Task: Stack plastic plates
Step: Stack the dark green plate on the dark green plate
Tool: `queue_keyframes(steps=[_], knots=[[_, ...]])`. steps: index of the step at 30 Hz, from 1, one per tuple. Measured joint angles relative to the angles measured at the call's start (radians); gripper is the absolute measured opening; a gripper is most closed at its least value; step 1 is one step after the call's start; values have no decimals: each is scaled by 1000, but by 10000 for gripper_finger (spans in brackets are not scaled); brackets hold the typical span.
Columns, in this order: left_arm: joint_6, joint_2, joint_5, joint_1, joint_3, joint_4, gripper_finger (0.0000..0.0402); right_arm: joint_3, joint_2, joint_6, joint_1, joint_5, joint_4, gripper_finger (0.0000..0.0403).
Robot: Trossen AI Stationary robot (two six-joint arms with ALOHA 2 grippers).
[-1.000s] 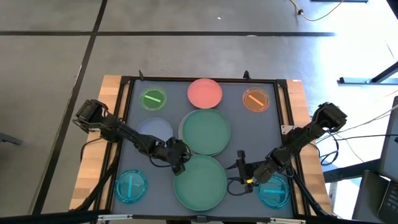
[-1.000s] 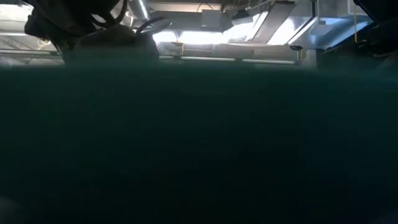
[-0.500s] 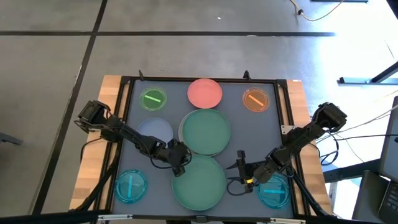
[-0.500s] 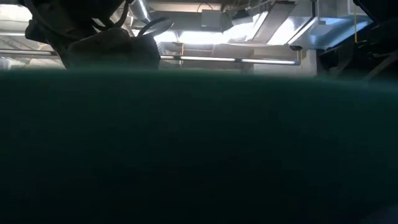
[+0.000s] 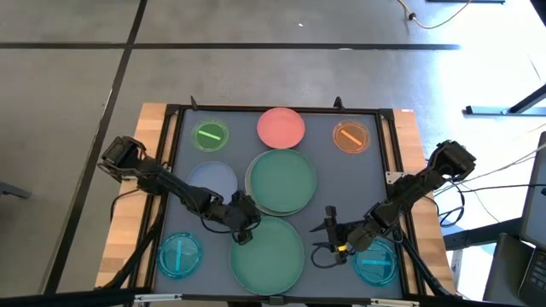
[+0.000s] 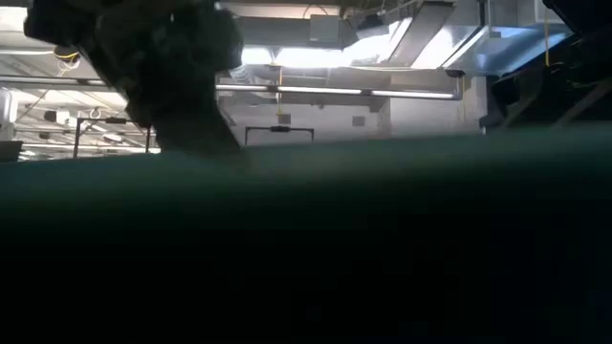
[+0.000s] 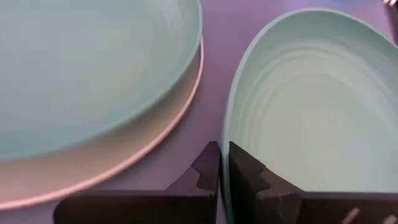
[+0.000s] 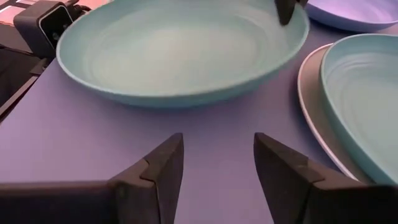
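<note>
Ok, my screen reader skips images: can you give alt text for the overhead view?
The left gripper pinches the rim of a large green plate at the table's near edge. Beside it, the right gripper waits open. Smaller plates ring a central green plate.

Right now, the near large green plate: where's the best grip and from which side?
By the rim. The near large green plate is wide and shallow with a thin raised lip, so only the edge fits between fingers. The left gripper is already shut on the rim's far-left edge. The right gripper sits open beside the plate's right edge, which looks unobstructed, so a level pinch from that side is probably the next best grip.
</note>
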Motion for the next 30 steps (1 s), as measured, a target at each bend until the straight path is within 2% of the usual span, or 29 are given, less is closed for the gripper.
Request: queue_keyframes(steps=[6, 10, 13, 17, 24, 30], knots=[[82, -110, -158, -3, 0, 11, 9, 0, 0, -1, 0, 44, 0, 182], [167, -166, -308, 7, 0, 64, 9, 0, 0, -2, 0, 50, 0, 182], [231, -192, -414, 33, 0, 122, 9, 0, 0, -2, 0, 50, 0, 182], [284, -199, -543, 102, 0, 120, 9, 0, 0, -2, 0, 50, 0, 182], [287, -169, -546, 267, 0, 109, 9, 0, 0, -2, 0, 73, 0, 182], [276, -109, -385, 372, 0, 99, 9, 0, 0, -1, 0, 73, -8, 182]])
